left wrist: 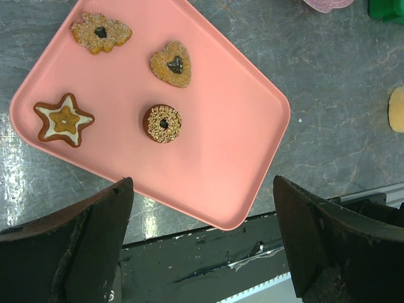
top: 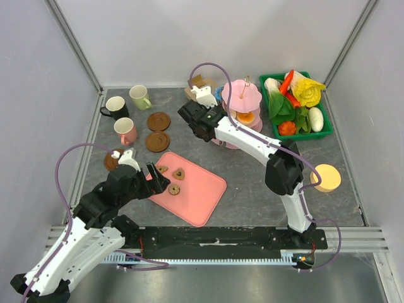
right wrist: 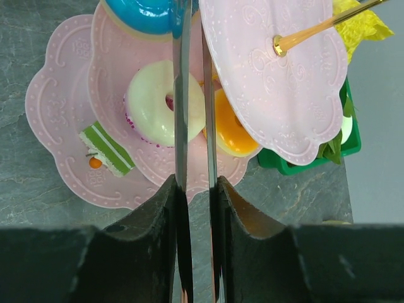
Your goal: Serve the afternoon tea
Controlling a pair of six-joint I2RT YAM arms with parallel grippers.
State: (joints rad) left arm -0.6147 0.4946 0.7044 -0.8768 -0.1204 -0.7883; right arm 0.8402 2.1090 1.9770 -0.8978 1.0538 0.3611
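My left gripper (left wrist: 202,189) hangs open over the near edge of the flat pink tray (left wrist: 240,139), holding nothing. On the tray lie a star cookie (left wrist: 64,119), a sprinkled donut (left wrist: 161,123), a heart cookie (left wrist: 171,63) and a flower cookie (left wrist: 100,33). My right gripper (right wrist: 196,183) is shut on thin metal tongs (right wrist: 182,95), above the pink tiered stand (right wrist: 271,69). The stand carries a pale donut (right wrist: 154,110), an orange donut (right wrist: 230,132), a blue donut (right wrist: 142,12) and a green cake slice (right wrist: 107,148). Black (top: 115,107), pale green (top: 139,96) and pink (top: 125,130) mugs stand at the back left beside brown coasters (top: 158,120).
A green basket (top: 273,129) of toy vegetables sits at the back right, close beside the stand. A yellow round piece (top: 325,177) lies near the right arm's elbow. Grey walls and metal rails close in the table.
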